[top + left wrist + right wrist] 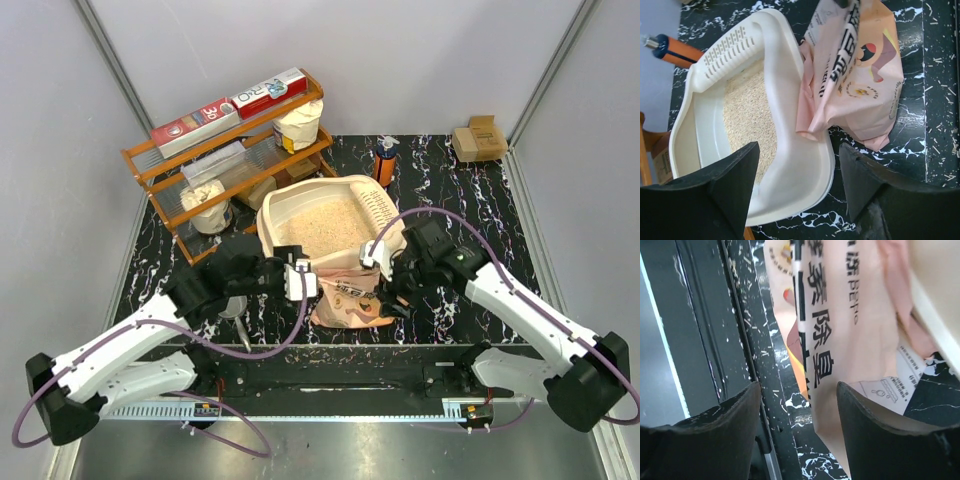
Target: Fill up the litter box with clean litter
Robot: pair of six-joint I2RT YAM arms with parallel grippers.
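**Wide-open left hand (799, 149) at the litter box (268, 228), wide-open right hand (799, 386) at the bag (350, 297)**

At the far left of the bench (470, 205) stands an orange wooden rack (232, 152). It has long cartons (232, 108) on its top shelf and white sacks (298, 125) on the shelves below.

The left hand sits just in front of the rack, at the near left corner of the litter box. Its two dark fingers (730, 185) are spread far apart with nothing between them. Its own camera looks along the tray toward the slotted end.

The cream litter box lies in the middle of the bench with its sieve section at the right end. Sandy-tan litter (322, 225) covers most of its floor. In the left wrist view, a strip of bare floor shows along one side.

The peach-orange bag, printed with dark characters, slumps on the bench against the box's near wall. Its crumpled top touches the rim.

The right hand is at the bag's right side, fingers (715, 435) wide apart and the printed face filling the gap ahead. I cannot tell whether either pad touches the bag.

Behind the box stands an orange bottle (385, 165) with a blue cap. A small cardboard box (478, 140) sits in the far right corner, well apart from the rest.
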